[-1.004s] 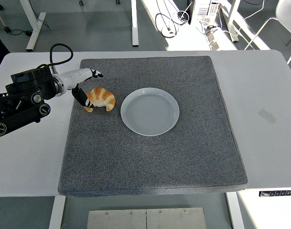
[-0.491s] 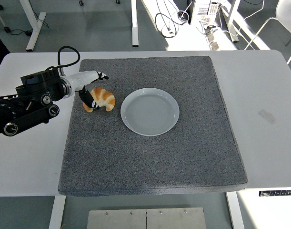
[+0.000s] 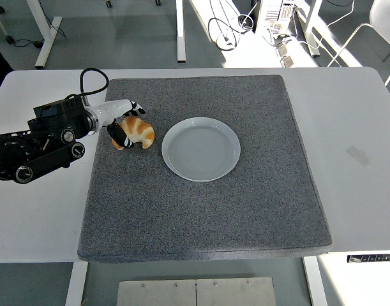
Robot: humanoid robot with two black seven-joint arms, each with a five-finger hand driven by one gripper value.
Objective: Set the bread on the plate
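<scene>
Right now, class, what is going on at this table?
The left robot hand has reached in from the left edge and sits at the bread, a croissant lying on the grey mat, with its fingers around the bread's left end. The bread has not been lifted. The white plate sits just right of it, empty. The right arm is out of view.

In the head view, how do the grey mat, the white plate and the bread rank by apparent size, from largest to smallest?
1. Grey mat: by far the largest, covering most of the table's middle.
2. White plate: clearly smaller, lying on the mat.
3. Bread: the smallest, left of the plate, with the left hand at it.
</scene>
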